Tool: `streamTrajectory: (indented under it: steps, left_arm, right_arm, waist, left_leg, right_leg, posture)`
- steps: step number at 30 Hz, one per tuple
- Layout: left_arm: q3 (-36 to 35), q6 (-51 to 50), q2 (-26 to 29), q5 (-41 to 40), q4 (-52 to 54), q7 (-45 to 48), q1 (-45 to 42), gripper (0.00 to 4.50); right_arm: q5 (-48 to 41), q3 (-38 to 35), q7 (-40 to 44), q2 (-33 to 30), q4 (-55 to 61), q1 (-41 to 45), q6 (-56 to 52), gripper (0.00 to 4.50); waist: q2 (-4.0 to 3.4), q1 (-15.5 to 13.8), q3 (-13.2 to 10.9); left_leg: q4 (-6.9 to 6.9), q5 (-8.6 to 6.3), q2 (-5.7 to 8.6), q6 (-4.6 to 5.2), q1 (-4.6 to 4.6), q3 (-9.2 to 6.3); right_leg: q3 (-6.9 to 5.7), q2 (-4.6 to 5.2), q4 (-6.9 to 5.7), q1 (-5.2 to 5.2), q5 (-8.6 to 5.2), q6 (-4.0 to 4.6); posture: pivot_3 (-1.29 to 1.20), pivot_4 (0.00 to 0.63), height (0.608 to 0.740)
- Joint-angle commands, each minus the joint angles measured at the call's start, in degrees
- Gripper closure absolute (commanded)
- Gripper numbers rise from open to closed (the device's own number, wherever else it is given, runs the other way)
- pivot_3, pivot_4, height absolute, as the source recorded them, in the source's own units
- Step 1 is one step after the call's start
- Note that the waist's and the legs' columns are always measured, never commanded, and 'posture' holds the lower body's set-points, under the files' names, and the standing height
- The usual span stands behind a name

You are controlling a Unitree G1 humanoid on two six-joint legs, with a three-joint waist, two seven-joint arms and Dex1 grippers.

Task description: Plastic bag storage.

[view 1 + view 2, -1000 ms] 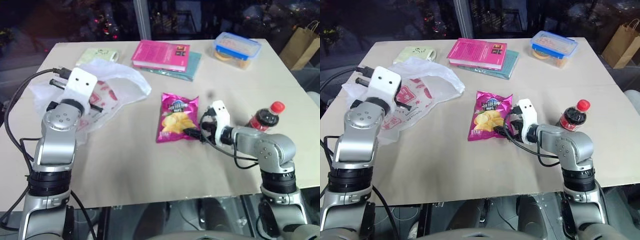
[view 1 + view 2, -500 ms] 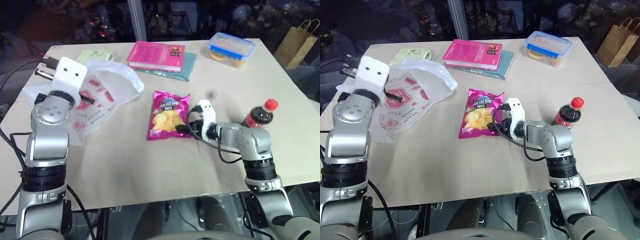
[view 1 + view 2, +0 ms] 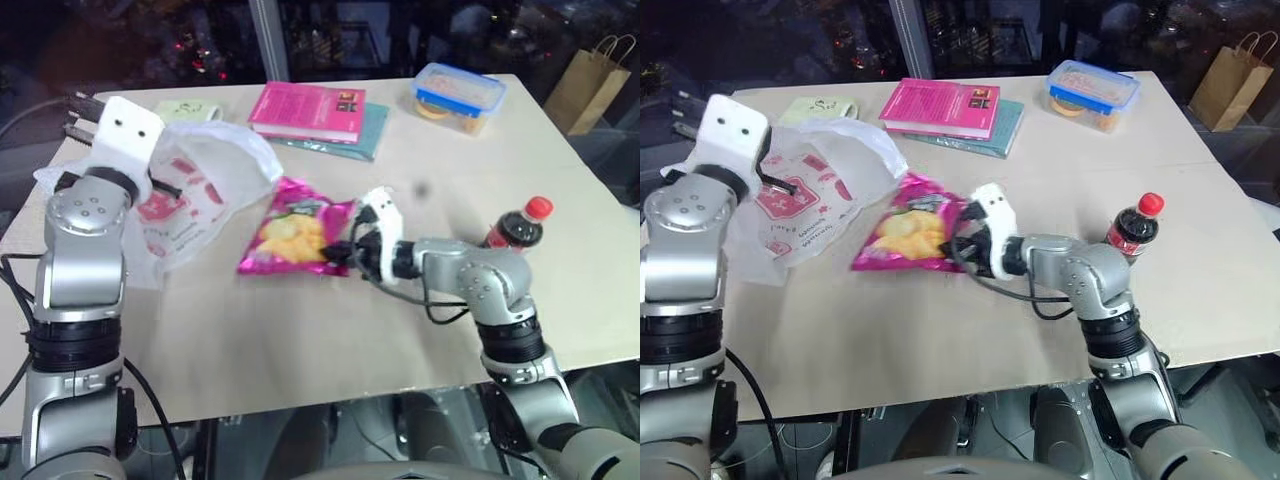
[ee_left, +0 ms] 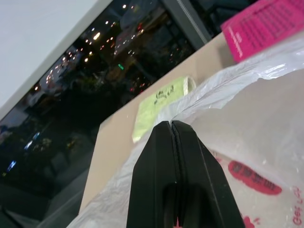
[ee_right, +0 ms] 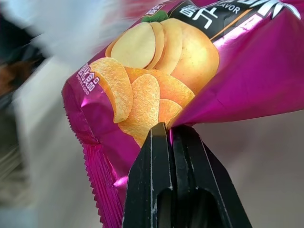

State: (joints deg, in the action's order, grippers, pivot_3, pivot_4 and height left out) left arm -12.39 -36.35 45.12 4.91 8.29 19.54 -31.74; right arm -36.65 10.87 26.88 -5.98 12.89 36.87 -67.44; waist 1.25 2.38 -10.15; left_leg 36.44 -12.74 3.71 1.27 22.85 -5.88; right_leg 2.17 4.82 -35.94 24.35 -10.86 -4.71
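The plastic bag (image 3: 218, 165), thin translucent white with red print, lies at the table's left with its rim lifted. My left gripper (image 4: 170, 124) is shut on that rim and holds it above the table. A magenta chips packet (image 3: 288, 235) hangs tilted just right of the bag's mouth. My right gripper (image 3: 341, 254) is shut on the packet's edge, and in the right wrist view the fingertips (image 5: 161, 130) pinch the foil.
A pink book (image 3: 308, 108) on a teal one (image 3: 375, 130), a green pad (image 3: 190, 108) and a blue-lidded box (image 3: 457, 92) line the far edge. A cola bottle (image 3: 515, 228) stands behind my right arm. A brown paper bag (image 3: 590, 80) sits off the table.
My right gripper shut on the chips packet and carried it left, up to the plastic bag's mouth. My left gripper rose a little with the bag's rim.
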Motion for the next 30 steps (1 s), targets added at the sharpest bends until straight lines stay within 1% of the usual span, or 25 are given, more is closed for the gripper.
streamTrajectory:
  steps: [1, 5, 11, 14, 17, 21, 24, 30]
  left_arm:
    - [-1.83, -2.34, 1.47, -1.95, 2.04, 1.96, -2.25, 4.5]
    - [-0.35, -5.18, 0.98, -3.31, 5.5, 3.47, -3.01, 4.5]
    - [1.58, -11.96, -2.39, -5.97, 12.56, 3.88, -3.34, 4.5]
    - [2.37, -15.03, -4.11, -7.24, 15.96, 3.92, -3.3, 4.5]
    - [2.36, -17.18, -5.04, -8.35, 17.48, 3.76, -4.01, 4.5]
    - [2.33, -17.27, -4.66, -8.57, 17.23, 3.23, -5.33, 4.5]
    - [1.92, -16.61, -3.95, -7.83, 15.55, 2.54, -5.91, 4.5]
    - [1.43, -17.59, -3.8, -9.0, 14.88, 2.81, -7.07, 4.5]
  right_arm:
    - [-1.05, 1.07, 3.18, -1.95, 3.85, 0.75, 1.54, 4.44]
    - [-2.07, 0.9, 6.73, -5.01, 5.58, -0.29, 3.38, 4.44]
    - [-0.53, 2.46, 9.29, -7.65, 5.63, 0.12, 6.61, 4.44]
    - [-0.6, 2.09, 10.33, -8.82, 6.6, -0.42, 7.8, 4.44]
    - [-2.39, 0.68, 12.11, -11.17, 9.58, -1.89, 7.86, 4.44]
    - [-3.38, 0.05, 13.21, -12.71, 10.65, -2.53, 8.4, 4.44]
    - [-2.47, 1.12, 13.07, -11.84, 9.26, -1.84, 9.91, 4.44]
    - [1.6, 5.34, 14.59, -5.58, 0.23, 2.6, 16.56, 4.44]
  waist:
    - [0.0, -0.14, 0.0]
    - [0.01, -0.21, 0.0]
    - [0.01, 0.06, 0.0]
    - [0.01, 0.03, 0.0]
    - [0.02, -0.15, -0.01]
    - [0.02, -0.15, -0.01]
    - [0.02, 0.04, -0.01]
    - [0.02, 0.02, -0.01]
  left_leg:
    - [0.0, 0.0, 0.01, 0.0, 0.01, 0.0]
    - [0.03, -0.01, 0.07, 0.01, 0.02, 0.0]
    - [0.01, 0.0, 0.01, 0.0, 0.02, 0.02]
    - [0.01, 0.0, 0.01, 0.0, 0.02, 0.05]
    - [0.02, 0.0, 0.01, 0.0, 0.03, 0.04]
    - [0.02, 0.0, 0.01, 0.0, 0.03, 0.04]
    - [0.02, 0.0, 0.01, 0.0, 0.0, 0.07]
    - [0.02, 0.01, -0.01, -0.03, -0.01, 0.07]
  right_leg:
    - [0.0, 0.03, 0.01, 0.0, 0.0, 0.0]
    - [0.0, 0.09, 0.04, 0.0, 0.0, -0.01]
    - [0.0, 0.0, 0.0, 0.0, 0.0, -0.01]
    - [0.03, 0.0, 0.0, 0.01, 0.0, -0.01]
    - [0.03, 0.02, 0.01, 0.01, 0.0, -0.01]
    - [0.03, 0.02, 0.02, 0.0, 0.0, -0.01]
    - [0.04, -0.02, 0.01, 0.0, 0.0, -0.01]
    - [0.05, -0.12, 0.0, 0.01, 0.0, -0.01]
  posture:
    - [0.0, 0.15, 0.74]
    - [0.0, 0.15, 0.74]
    - [0.0, 0.15, 0.74]
    - [0.0, 0.15, 0.74]
    - [0.0, 0.15, 0.74]
    - [0.0, 0.15, 0.74]
    - [0.0, 0.15, 0.74]
    - [0.0, 0.15, 0.74]
